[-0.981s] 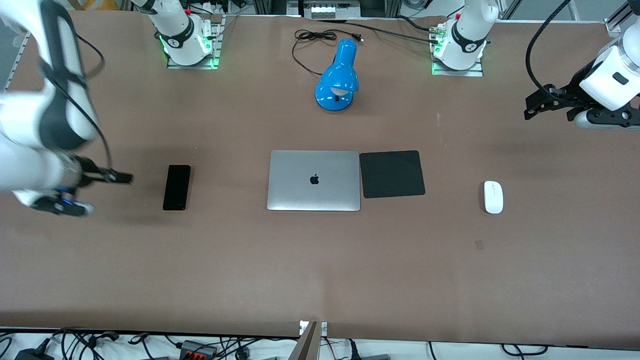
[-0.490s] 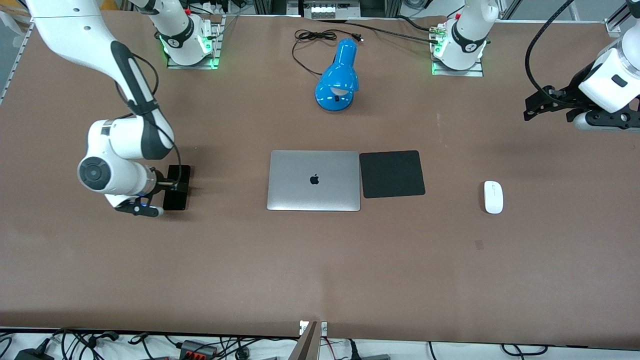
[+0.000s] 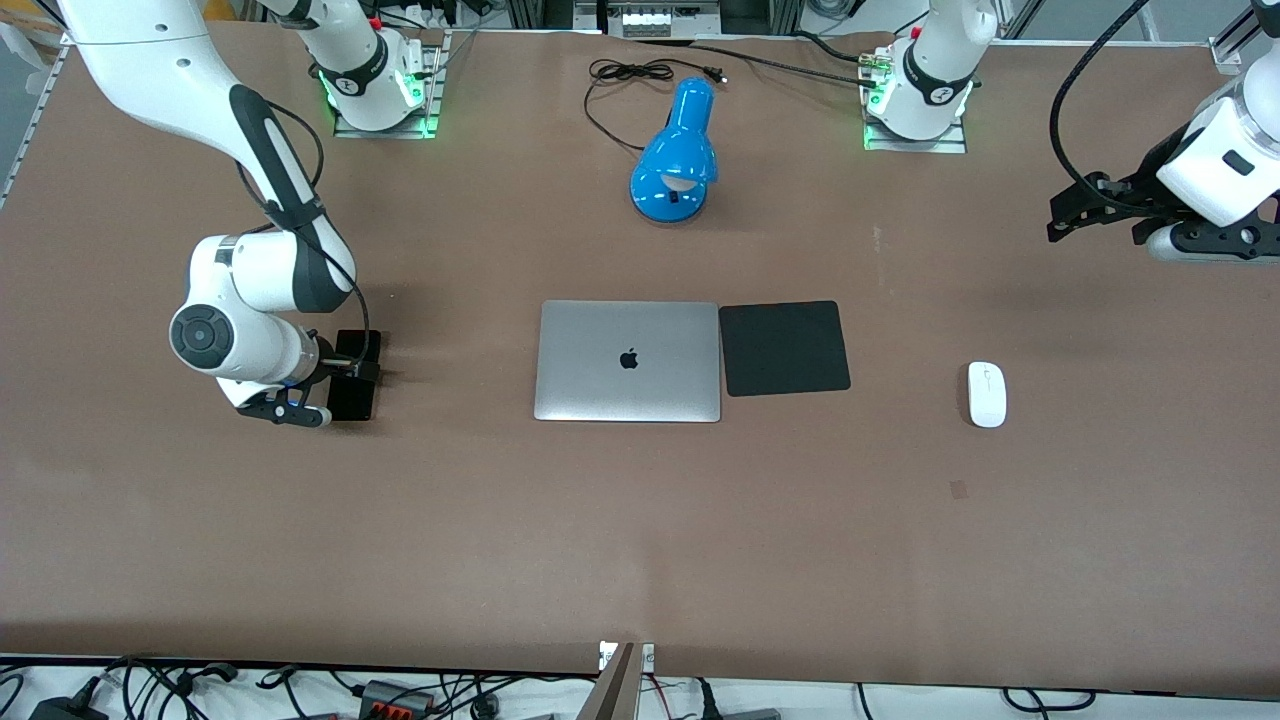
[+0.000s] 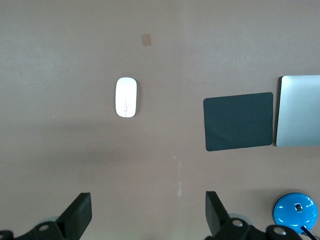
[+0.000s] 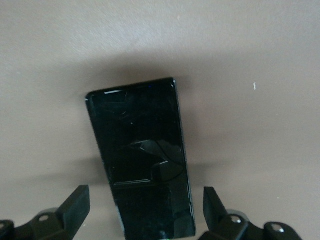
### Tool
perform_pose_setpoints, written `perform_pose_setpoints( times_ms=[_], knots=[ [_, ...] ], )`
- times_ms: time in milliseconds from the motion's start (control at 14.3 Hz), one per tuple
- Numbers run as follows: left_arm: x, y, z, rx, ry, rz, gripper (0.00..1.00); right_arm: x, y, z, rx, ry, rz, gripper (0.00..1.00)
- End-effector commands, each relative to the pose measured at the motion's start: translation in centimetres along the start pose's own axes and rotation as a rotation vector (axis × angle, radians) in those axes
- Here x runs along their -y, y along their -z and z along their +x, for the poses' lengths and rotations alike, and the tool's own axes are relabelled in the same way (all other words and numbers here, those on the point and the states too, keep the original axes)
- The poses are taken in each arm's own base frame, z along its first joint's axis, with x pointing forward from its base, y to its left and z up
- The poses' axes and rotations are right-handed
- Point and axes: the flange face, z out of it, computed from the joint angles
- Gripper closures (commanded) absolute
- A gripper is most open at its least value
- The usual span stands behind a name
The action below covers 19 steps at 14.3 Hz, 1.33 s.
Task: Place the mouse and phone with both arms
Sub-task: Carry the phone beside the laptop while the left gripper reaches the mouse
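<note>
The black phone (image 3: 352, 403) lies flat toward the right arm's end of the table. My right gripper (image 3: 352, 371) hangs low over it, open. In the right wrist view the phone (image 5: 142, 145) runs between the two fingertips (image 5: 79, 197) of the right gripper (image 5: 145, 197), with a gap on each side. The white mouse (image 3: 986, 394) rests toward the left arm's end. My left gripper (image 3: 1068, 212) is open and up in the air over the table by that end. In its wrist view the left gripper (image 4: 147, 205) holds nothing and the mouse (image 4: 126, 97) lies well off from it.
A closed silver laptop (image 3: 628, 360) sits mid-table with a square black mouse pad (image 3: 784, 347) beside it on the mouse's side. A blue desk lamp (image 3: 677, 155) and its cable lie farther from the front camera. Both arm bases stand along the table's top edge.
The right arm has swung in from the table's end and brought its open gripper over the phone, then settled slightly. The left arm has hardly moved.
</note>
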Motion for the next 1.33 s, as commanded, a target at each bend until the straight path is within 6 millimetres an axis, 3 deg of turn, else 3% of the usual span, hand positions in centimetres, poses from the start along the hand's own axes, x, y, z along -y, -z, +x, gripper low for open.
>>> perform_pose_setpoints(
  times_ms=[0,350,490,701,911,1051,1121,1261],
  knots=[
    [-0.1,-0.3,0.8,0.019,-0.011,0.004,0.00,-0.3,-0.4,-0.5,-0.012,-0.005,0.006,0.00],
    [1.6,-1.4,1.4,0.041,-0.007,-0.001,0.00,-0.3,-2.3,-1.0,-0.024,-0.004,0.008,0.00],
    [1.2,-3.3,2.4,0.078,-0.014,0.000,0.00,-0.3,-2.9,-1.0,-0.027,-0.004,0.008,0.00],
    [0.6,-4.3,2.8,0.095,-0.025,0.002,0.00,-0.3,-3.6,-1.2,-0.039,-0.004,0.011,0.00],
    [1.3,-9.7,4.5,0.193,-0.015,-0.002,0.00,-0.1,-3.6,-1.3,-0.041,0.001,0.010,0.00],
    [2.4,-14.1,6.8,0.214,-0.001,-0.006,0.00,0.1,-3.5,-1.3,-0.043,0.008,0.010,0.51],
    [4.0,-16.2,8.2,0.187,0.008,-0.014,0.00,0.3,-3.2,-1.2,-0.047,0.013,0.012,0.59],
    [5.8,-20.8,11.0,0.114,-0.026,-0.022,0.00,1.9,-2.3,-1.0,-0.060,0.040,0.021,0.64]
  ],
)
